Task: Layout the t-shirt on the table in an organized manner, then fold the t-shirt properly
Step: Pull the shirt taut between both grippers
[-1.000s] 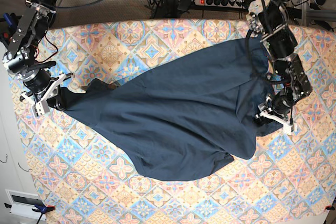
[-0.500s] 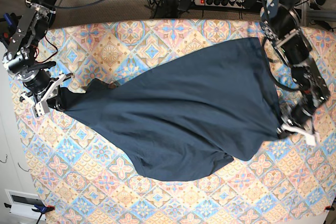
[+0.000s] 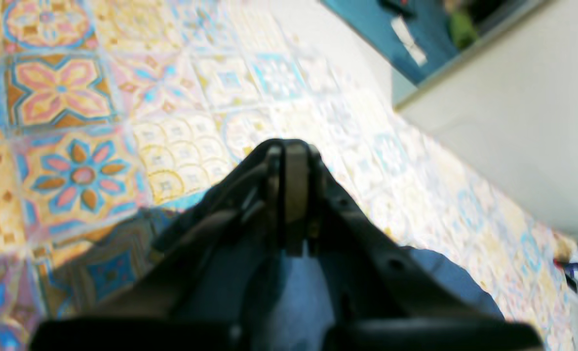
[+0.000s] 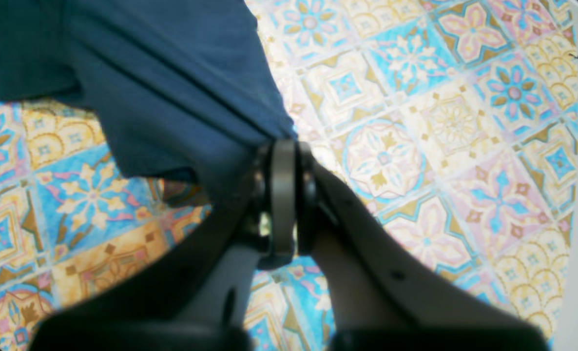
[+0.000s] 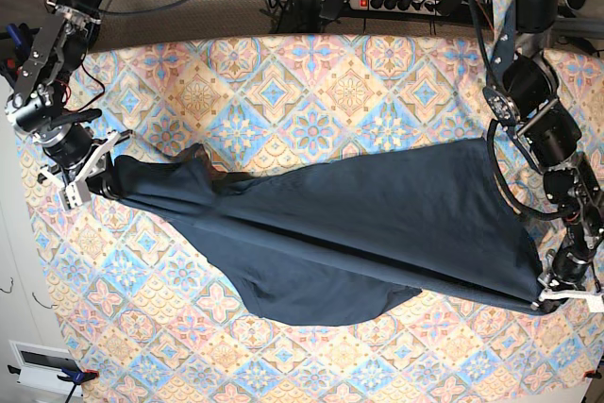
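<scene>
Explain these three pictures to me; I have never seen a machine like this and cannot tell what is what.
This is a robot with two jointed arms, each ending in a two-fingered gripper. The wide picture looks down from above on a table covered in pastel tile-patterned cloth. On it lies a plain dark navy-blue t-shirt, stretched taut between the arms. The other two pictures come from small cameras mounted on the wrists, looking along the grippers. The right gripper, at the left edge of the overhead picture, is pinched shut on one end of the shirt. The left gripper, at the lower right overhead, is shut on the other end, near the table's edge.
</scene>
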You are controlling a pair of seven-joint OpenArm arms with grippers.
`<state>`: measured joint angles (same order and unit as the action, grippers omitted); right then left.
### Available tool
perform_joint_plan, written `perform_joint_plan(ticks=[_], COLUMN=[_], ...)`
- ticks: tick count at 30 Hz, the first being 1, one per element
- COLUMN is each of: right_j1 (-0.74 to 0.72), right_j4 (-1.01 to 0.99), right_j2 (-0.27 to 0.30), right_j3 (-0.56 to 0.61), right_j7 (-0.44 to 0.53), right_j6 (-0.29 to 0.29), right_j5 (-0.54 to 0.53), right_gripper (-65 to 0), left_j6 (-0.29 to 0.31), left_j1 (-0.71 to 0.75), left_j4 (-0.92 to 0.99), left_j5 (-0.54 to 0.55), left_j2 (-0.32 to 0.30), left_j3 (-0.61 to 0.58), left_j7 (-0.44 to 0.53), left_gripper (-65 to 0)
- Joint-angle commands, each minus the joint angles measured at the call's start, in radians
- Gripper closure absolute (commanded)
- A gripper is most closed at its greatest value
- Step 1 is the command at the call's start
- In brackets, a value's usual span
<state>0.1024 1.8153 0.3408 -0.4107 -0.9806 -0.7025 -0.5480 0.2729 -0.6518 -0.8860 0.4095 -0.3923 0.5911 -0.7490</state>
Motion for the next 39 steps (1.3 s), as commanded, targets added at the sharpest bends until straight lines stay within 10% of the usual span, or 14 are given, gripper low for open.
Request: perform_joint_plan(ticks=[1,9,22,39], right_j1=[-0.013,-0.011,0.01,0.01], right_j4=[0.019,0.021,0.021,0.021], right_j2=[0.019,0.019,0.019,0.019], right_j3=[-0.006,-0.006,-0.004,-0.007], right_j7=[0.022,0.022,0.022,0.022], right_j6=[0.004,0.004,0.004,0.004], right_j5=[-0.007,-0.01,-0.01,-0.01], right_gripper=[-0.4,-0.4,-0.4,-0.4], left_j6=[0.004,0.009,0.007,0.007], left_j1=[-0.032,0.086,0.801,0.763], left_j4=[-0.012,-0.115,-0.753,-0.583], left_j5=[0.006,0.032,0.32,0.154], left_j2=[-0.015,-0.04,-0.009,0.169], left_j3=[-0.001,-0.061,-0.059,-0.067], left_j7=[0.023,-0.113,-0.277,-0.232], left_gripper=[-5.8,-39.0,-28.0,-27.6])
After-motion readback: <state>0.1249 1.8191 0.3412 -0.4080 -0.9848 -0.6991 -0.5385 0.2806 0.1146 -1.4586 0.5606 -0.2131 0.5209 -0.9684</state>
